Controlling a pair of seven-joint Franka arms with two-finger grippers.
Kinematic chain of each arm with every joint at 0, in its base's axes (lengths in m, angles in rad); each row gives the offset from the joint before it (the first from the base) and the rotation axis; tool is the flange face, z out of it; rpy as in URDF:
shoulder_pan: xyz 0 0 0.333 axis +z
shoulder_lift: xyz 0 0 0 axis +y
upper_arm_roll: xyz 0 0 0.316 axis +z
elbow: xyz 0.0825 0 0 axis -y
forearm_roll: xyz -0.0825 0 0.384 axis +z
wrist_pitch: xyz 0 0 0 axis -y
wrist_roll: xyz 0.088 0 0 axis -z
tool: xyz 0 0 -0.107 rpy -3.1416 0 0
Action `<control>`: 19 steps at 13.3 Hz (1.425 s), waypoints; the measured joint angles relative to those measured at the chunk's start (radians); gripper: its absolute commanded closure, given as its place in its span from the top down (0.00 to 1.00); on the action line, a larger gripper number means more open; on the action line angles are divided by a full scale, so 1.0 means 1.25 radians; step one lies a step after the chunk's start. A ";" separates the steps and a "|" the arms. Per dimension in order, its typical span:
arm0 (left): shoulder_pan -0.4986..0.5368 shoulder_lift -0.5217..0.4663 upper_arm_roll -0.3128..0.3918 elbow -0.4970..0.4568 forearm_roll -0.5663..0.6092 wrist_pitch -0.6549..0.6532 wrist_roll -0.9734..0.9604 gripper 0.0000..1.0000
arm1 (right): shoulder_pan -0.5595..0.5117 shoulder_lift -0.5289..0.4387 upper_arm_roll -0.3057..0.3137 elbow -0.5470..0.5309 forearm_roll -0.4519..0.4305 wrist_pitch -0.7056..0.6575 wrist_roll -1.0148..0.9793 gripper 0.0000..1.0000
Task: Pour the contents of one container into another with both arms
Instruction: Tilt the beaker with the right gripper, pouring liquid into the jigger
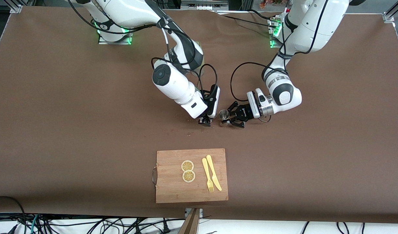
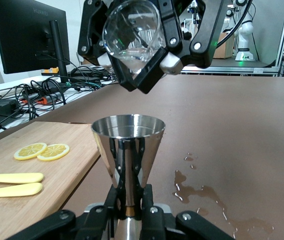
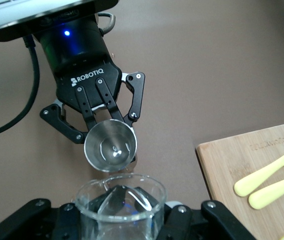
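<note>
Pour step in hand. Right gripper (image 1: pixel 205 121) is clenched on the glass cup (image 2: pixel 132 37), held tipped above the steel jigger (image 1: pixel 223 114), mouth toward the rim. Left gripper (image 1: pixel 232 116) is clamped on the jigger at its waist, holding it upright just over the brown table (image 1: pixel 88 130), farther from the front camera than the cutting board (image 1: pixel 173 191). A little liquid sits in the jigger's bowl in the right wrist view (level hard to judge). Wet patches (image 2: pixel 201 192) lie on the table beside the jigger. Judgement: next move calls for tilting the cup further with its lip centred over the rim, the jigger kept steady.
</note>
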 measured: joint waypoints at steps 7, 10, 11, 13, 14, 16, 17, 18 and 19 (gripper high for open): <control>-0.016 0.000 -0.007 -0.015 -0.057 0.030 0.003 0.00 | 0.028 -0.017 0.000 -0.001 -0.157 0.002 0.101 0.14; -0.016 -0.001 -0.016 -0.022 -0.076 0.039 0.003 0.00 | 0.030 -0.017 0.000 -0.006 -0.173 0.002 0.101 0.14; -0.017 -0.002 -0.019 -0.027 -0.078 0.042 0.003 0.00 | 0.031 -0.017 -0.001 -0.007 -0.178 0.002 0.101 0.14; -0.017 -0.005 -0.023 -0.040 -0.088 0.044 0.003 0.00 | 0.036 -0.017 -0.005 -0.008 -0.196 0.002 0.107 0.14; -0.017 -0.006 -0.028 -0.048 -0.099 0.045 0.003 0.00 | 0.038 -0.017 -0.006 -0.008 -0.203 0.002 0.115 0.14; -0.017 -0.011 -0.042 -0.066 -0.124 0.054 0.004 0.00 | 0.039 -0.017 -0.007 -0.008 -0.207 0.002 0.120 0.14; -0.017 -0.013 -0.050 -0.073 -0.139 0.061 0.007 0.00 | 0.039 -0.017 -0.007 -0.008 -0.207 0.002 0.121 0.14; -0.018 -0.015 -0.054 -0.078 -0.146 0.065 0.008 0.00 | 0.039 -0.017 -0.007 -0.009 -0.207 0.002 0.121 0.14; -0.018 -0.017 -0.056 -0.081 -0.151 0.068 0.008 0.00 | 0.039 -0.017 -0.008 -0.009 -0.207 0.002 0.121 0.14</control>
